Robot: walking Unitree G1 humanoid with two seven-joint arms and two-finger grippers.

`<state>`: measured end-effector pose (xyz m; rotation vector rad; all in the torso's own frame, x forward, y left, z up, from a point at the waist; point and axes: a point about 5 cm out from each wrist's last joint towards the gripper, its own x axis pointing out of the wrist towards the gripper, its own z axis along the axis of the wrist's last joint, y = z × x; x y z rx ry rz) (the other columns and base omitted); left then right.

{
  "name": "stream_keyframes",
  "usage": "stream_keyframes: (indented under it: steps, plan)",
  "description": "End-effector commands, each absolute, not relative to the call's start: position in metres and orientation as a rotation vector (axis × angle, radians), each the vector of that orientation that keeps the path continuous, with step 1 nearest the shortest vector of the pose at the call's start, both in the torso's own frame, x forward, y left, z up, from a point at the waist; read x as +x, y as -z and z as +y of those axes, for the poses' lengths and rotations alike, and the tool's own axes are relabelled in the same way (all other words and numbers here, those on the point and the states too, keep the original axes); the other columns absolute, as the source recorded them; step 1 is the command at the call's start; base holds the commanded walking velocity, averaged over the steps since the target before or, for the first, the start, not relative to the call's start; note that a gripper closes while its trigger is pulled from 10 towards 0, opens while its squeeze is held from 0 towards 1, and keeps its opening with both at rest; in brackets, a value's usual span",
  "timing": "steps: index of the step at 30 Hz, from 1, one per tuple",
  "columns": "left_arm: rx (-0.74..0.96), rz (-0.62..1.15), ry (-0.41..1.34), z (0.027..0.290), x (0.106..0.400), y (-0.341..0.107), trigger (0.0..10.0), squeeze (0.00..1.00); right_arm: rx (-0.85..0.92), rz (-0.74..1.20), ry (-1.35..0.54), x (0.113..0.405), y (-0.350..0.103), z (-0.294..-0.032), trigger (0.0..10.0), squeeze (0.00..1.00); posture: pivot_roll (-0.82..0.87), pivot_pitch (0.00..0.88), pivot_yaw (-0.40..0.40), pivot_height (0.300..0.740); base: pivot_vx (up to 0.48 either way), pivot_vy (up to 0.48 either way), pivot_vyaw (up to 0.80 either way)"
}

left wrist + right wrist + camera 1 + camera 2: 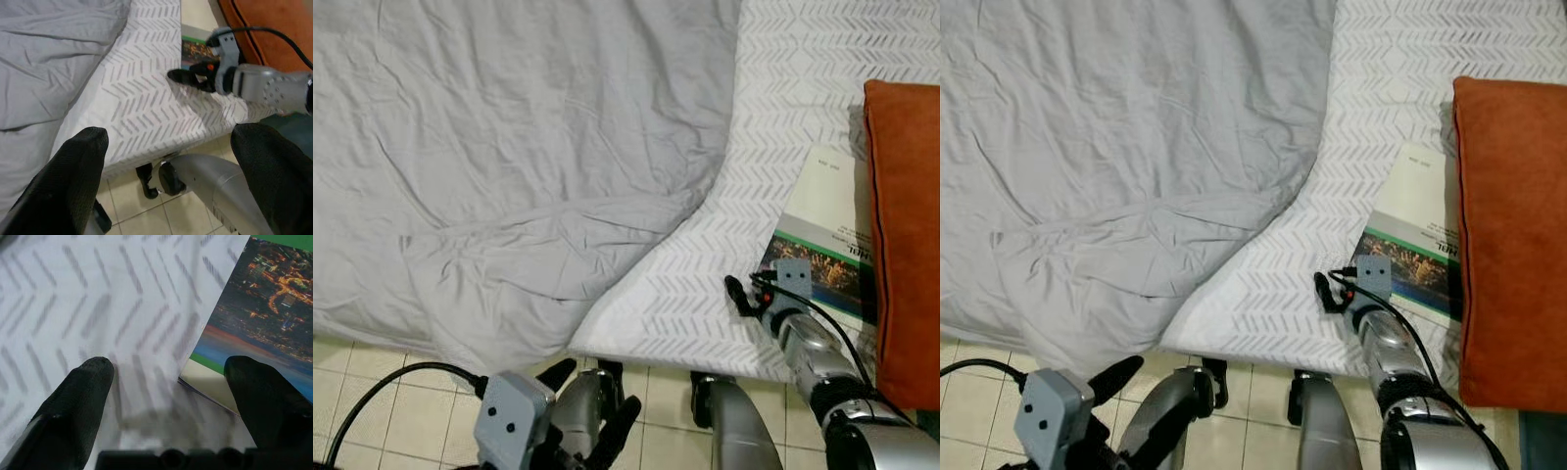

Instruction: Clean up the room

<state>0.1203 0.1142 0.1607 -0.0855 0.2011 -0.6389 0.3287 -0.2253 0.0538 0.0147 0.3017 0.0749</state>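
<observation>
Crumpled pale grey duvet: lay over the left part of the bed, its lower edge hanging toward the beige tiled floor.

Left gripper: was held high over the tiles beside the bed's near edge, well apart from the bedding. Its two black fingers stood wide apart and held nothing.

White bedsheet with grey chevron pattern: exposed to the right of the duvet, running to the bed's near edge.

Right gripper: reached over the near edge of the chevron sheet, at the near-left corner of the book. Its fingers were spread wide, one over the bare sheet, the other over the book's cover; nothing was clasped between them. Whether the tips touched the sheet could not be told.

Thin paperback book with white upper cover, green band and night-city photograph: lay flat on the chevron sheet, its right edge tucked beside or under the cushion.

Rust-orange fabric cushion: lay on the bed at far right, just beside the book.
</observation>
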Motion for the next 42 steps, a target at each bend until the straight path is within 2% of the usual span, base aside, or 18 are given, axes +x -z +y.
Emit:
stream_keyframes:
  steps: [1,6,9,10,14,21,24,25,27,30,32,36,42]
  plan:
    - [-0.097,0.255,0.629,0.113,0.118,-0.152,10.0,0.0,0.028,0.475,-0.046,0.29,-0.012,-0.241,10.0,0.0,0.12,0.693,0.082,0.74,0.0,0.0,0.0]
    - [-0.098,0.255,0.627,0.111,0.118,-0.149,10.0,0.0,0.022,0.459,-0.113,0.277,-0.006,-0.236,10.0,0.0,0.1,0.694,0.069,0.74,0.0,0.0,0.0]
    - [-0.056,0.244,0.634,0.11,0.114,-0.143,10.0,0.0,0.027,0.446,-0.162,0.26,-0.001,-0.229,10.0,0.0,0.1,0.692,0.062,0.74,0.0,0.0,0.0]
    - [-0.025,0.242,0.638,0.109,0.111,-0.131,10.0,0.0,0.036,0.441,-0.181,0.244,0.0,-0.223,10.0,0.0,0.08,0.691,0.049,0.74,0.0,0.0,0.0]
    - [0.006,0.214,0.634,0.106,0.116,-0.118,10.0,0.0,0.076,0.43,-0.218,0.224,-0.005,-0.211,10.0,0.0,0.04,0.698,0.032,0.74,0.0,0.0,0.0]
    - [0.039,0.192,0.627,0.106,0.125,-0.108,10.0,0.0,0.154,0.362,-0.294,0.215,-0.031,-0.19,10.0,0.0,0.02,0.696,0.018,0.74,0.0,0.0,0.0]
    - [0.047,0.149,0.607,0.108,0.128,-0.108,10.0,0.0,0.299,0.201,-0.326,0.235,-0.089,-0.178,10.0,0.0,0.02,0.696,0.023,0.74,0.0,0.0,0.0]
    - [0.047,0.149,0.607,0.108,0.128,-0.108,10.0,0.0,0.299,0.201,-0.326,0.235,-0.089,-0.178,10.0,0.0,0.02,0.696,0.023,0.74,0.0,0.0,0.0]
    - [0.037,0.133,0.612,0.106,0.126,-0.111,10.0,0.0,0.432,0.112,-0.412,0.249,-0.128,-0.169,10.0,0.0,0.03,0.693,0.029,0.74,0.0,0.0,0.0]
    - [0.022,0.132,0.629,0.103,0.12,-0.114,10.0,0.0,0.438,0.042,-0.453,0.27,-0.154,-0.17,10.0,0.0,0.04,0.695,0.036,0.74,0.0,0.0,0.0]
    - [0.025,0.134,0.633,0.102,0.119,-0.113,10.0,0.0,0.387,0.052,-0.447,0.277,-0.15,-0.171,10.0,0.0,0.04,0.696,0.038,0.74,0.0,0.0,0.0]
    - [0.047,0.137,0.636,0.103,0.119,-0.109,10.0,0.0,0.216,0.203,-0.323,0.308,-0.099,-0.182,10.0,0.0,0.07,0.709,0.062,0.74,0.0,0.0,0.0]
    - [0.069,0.135,0.626,0.112,0.116,-0.115,10.0,0.0,0.14,0.43,-0.075,0.317,-0.039,-0.194,10.0,0.0,0.15,0.706,0.104,0.74,0.0,0.0,0.0]
